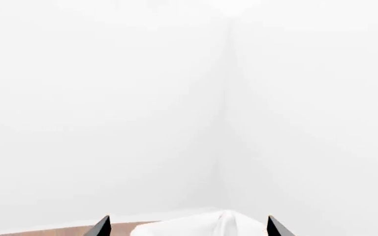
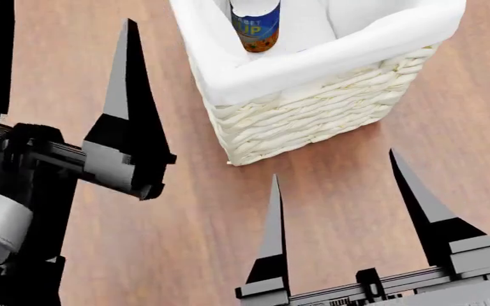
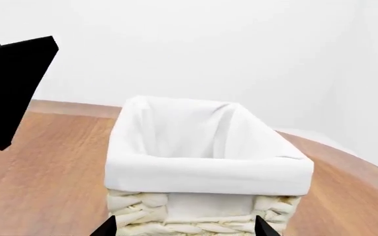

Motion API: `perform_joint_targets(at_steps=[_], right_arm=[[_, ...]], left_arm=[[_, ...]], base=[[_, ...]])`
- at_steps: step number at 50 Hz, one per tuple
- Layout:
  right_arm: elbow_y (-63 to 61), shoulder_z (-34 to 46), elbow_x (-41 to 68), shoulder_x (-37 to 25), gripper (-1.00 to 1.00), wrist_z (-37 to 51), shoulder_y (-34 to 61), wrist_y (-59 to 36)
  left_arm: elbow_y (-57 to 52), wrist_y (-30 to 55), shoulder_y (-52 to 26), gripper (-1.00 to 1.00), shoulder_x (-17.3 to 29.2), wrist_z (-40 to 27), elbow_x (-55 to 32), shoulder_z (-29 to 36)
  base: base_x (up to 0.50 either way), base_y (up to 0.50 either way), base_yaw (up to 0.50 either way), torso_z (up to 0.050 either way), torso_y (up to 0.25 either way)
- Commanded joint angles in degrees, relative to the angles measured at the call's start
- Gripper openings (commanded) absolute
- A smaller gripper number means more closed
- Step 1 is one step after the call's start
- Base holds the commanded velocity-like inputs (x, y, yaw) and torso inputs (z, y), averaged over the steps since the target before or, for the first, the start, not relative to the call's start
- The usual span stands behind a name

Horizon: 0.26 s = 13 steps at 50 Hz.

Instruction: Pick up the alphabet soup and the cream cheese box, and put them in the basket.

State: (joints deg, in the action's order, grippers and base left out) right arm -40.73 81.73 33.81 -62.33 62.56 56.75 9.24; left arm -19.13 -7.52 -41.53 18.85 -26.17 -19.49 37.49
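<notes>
The cream wicker basket (image 2: 313,115) with its white liner stands on the wooden floor at the top of the head view. The alphabet soup (image 2: 256,25) stands upright inside it, blue label showing. The cream cheese box is out of view. My left gripper (image 2: 58,64) hangs open and empty to the left of the basket. My right gripper (image 2: 334,167) is open and empty just in front of the basket's near wall. In the right wrist view the basket (image 3: 205,167) fills the middle, straight ahead of the right gripper (image 3: 185,220). The left gripper (image 1: 188,219) faces the liner's edge (image 1: 196,227).
Wooden floor (image 2: 185,242) lies around the basket. White walls meet in a corner (image 1: 228,98) behind it. Two black fingers of the left gripper (image 3: 12,83) show in the right wrist view, beside the basket.
</notes>
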Motion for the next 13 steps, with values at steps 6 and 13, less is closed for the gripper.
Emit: perform_joint_targets(at_steps=[6,13], right_arm=[[1.9,0.1,-0.4,2.2,1.00,-1.1,-0.9,1.4],[0.8,-0.5,-1.5,2.2,1.00,0.7,-0.3,-0.4]], left_arm=[[-12.2,-3.2,12.5,1.00,5.0,-5.3,8.3,2.9],[-12.6,-4.4,14.0,1.00,5.6,-6.3,8.2,2.2]], base=[[0.00,0.00,0.00,0.000,0.000],[0.00,0.00,0.00,0.000,0.000]])
